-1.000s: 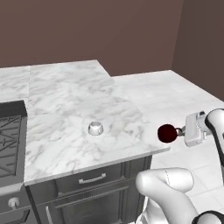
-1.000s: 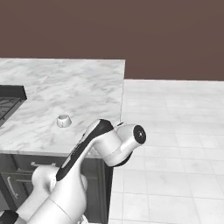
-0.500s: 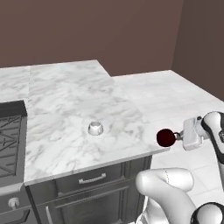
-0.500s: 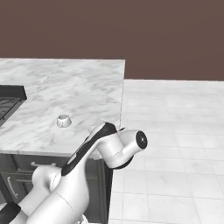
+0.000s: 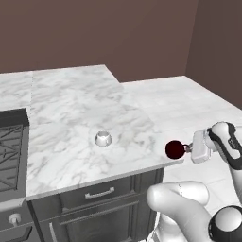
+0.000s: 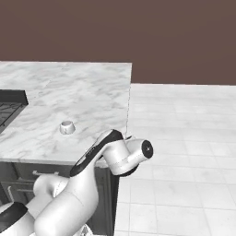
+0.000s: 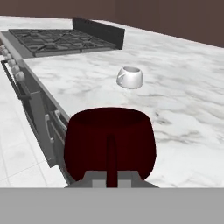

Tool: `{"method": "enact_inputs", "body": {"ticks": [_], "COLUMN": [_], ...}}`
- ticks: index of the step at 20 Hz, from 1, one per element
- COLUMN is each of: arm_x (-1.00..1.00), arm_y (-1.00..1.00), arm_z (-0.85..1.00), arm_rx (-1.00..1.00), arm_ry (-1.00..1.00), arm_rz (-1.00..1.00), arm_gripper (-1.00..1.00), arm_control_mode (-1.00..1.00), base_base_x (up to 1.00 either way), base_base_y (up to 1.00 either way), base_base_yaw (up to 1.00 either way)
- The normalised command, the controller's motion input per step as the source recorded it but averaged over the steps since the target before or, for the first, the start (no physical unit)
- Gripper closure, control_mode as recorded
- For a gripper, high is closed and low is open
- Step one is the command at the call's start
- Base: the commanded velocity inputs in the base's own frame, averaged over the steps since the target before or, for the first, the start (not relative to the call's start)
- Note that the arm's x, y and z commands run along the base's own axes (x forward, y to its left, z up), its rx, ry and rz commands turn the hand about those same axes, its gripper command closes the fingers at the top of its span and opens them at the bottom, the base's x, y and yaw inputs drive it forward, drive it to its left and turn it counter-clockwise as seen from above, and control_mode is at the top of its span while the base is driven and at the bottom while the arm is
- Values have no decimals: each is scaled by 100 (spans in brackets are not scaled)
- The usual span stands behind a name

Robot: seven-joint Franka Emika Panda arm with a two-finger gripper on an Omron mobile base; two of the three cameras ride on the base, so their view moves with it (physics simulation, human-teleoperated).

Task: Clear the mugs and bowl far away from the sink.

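Dark-red mug [image 5: 175, 149] at counter [image 5: 80, 118] edge

A marble tabletop [image 5: 71, 118] spreads across the left base view. A small pale mug [image 5: 103, 138] sits on it alone, well in from the front edge. At the far left a dark stovetop [image 5: 9, 151] is set into the surface. Below the front edge run dark cabinet drawers [image 5: 99, 194] with metal handles. At the right, the pincer [image 5: 188, 149] is closed on a dark red mug [image 5: 175, 149], held just off the tabletop's front right corner, above the white tiled floor [image 5: 189, 101].
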Motion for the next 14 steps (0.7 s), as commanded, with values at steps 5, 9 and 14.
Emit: {"method": "enact_inputs", "body": {"ticks": [5,9,14], "arm_x": [30,29,33], "arm_y": [0,0,0], "arm_z": [-19,-20,-27], "arm_rx": [0,0,0], "arm_ry": [0,0,0], "arm_rz": [0,0,0], "arm_gripper": [100,100,100], "arm_control_mode": [-100,-100,-100], "base_base_x": [0,0,0], "base_base_y": [0,0,0], "base_base_yaw": [0,0,0]}}
